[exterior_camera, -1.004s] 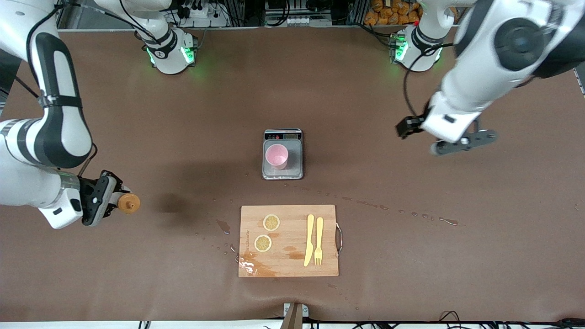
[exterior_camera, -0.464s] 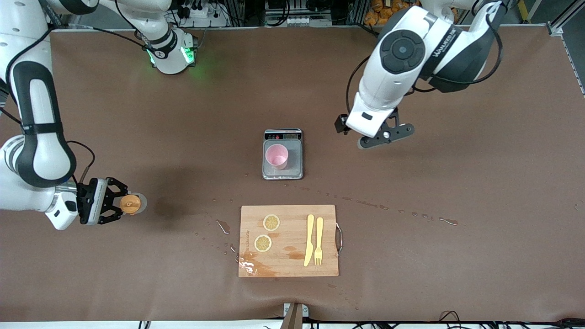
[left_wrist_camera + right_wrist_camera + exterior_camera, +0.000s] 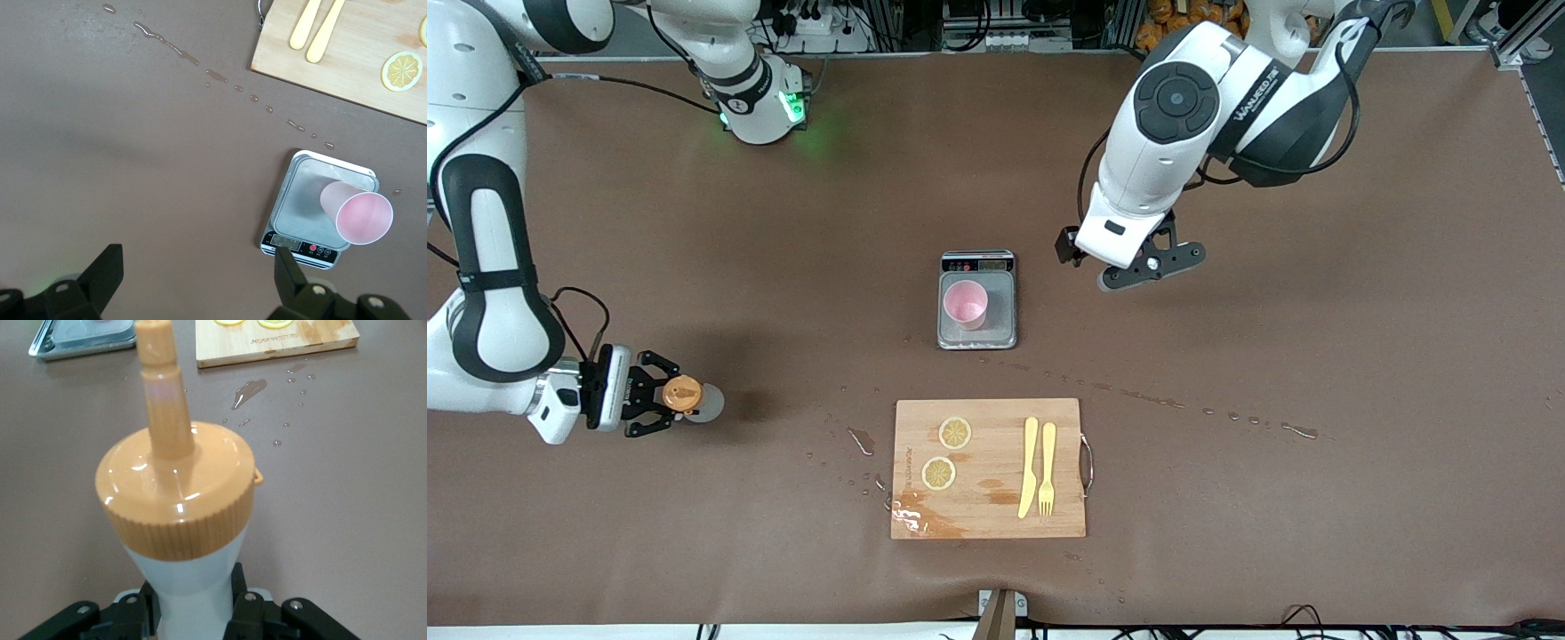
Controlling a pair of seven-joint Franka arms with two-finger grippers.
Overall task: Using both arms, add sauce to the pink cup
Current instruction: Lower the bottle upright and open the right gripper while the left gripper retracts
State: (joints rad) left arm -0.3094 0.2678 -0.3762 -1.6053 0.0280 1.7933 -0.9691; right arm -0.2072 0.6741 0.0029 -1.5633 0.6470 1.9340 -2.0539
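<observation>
While upright, sauce [image 3: 686, 396] in right pincer [image 3: 660, 396]

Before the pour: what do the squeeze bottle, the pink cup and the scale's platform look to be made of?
Greyish-white squeeze bottle with orange ribbed cap: likely soft plastic, translucent body, glossy cap showing highlights.
Small pale-pink tumbler: apparently plastic, matte, evenly coloured.
Kitchen scale's platform: brushed metal by its grey sheen; could be metal-look plastic.

A small kitchen scale [image 3: 978, 302] stands at the middle of the brown table [image 3: 1316, 498], and nearer the front camera lies a wooden cutting board [image 3: 989, 516] carrying two lemon slices [image 3: 955, 433], a yellow knife [image 3: 1029, 467] and a yellow fork [image 3: 1047, 468], with liquid drops [image 3: 1209, 411] spilled around it.
</observation>
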